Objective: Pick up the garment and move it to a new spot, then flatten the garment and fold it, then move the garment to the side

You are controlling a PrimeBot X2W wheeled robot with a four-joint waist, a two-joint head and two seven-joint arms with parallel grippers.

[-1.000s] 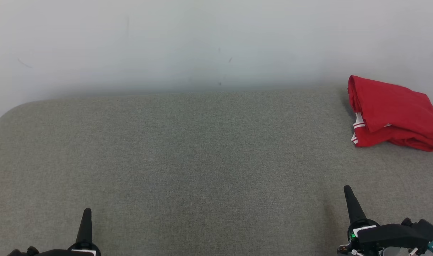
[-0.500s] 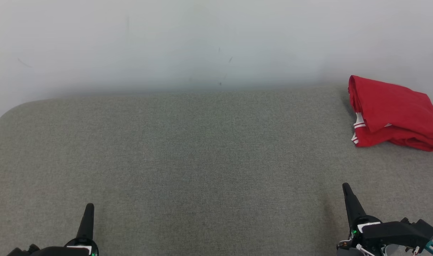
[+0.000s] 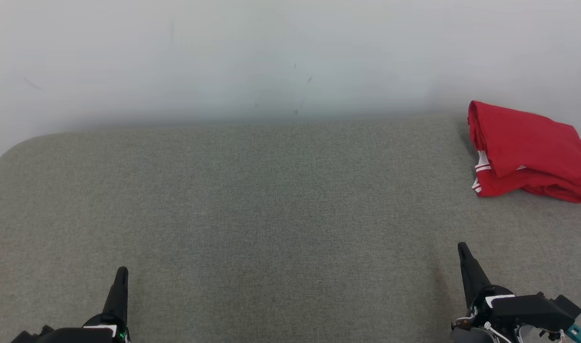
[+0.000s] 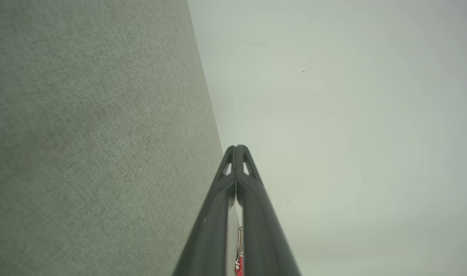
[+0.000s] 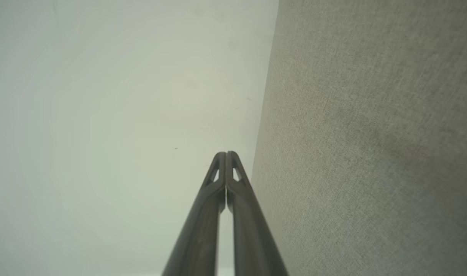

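The garment (image 3: 528, 150) is red with white stripes at a hem, folded into a compact bundle at the far right of the grey fabric surface (image 3: 280, 214), against the wall. My left gripper (image 3: 121, 274) is at the lower left, shut with nothing in it, its tips together in the left wrist view (image 4: 236, 147). My right gripper (image 3: 462, 250) stands at the lower right, well in front of the garment, also shut and empty; the right wrist view shows its tips (image 5: 226, 154) pressed together.
A pale wall (image 3: 271, 57) rises directly behind the grey surface. The surface's far left corner (image 3: 18, 143) is rounded. A wide stretch of grey fabric lies between the two grippers.
Both grippers have crept slightly forward over the surface, the left one a little more. The garment has not moved.
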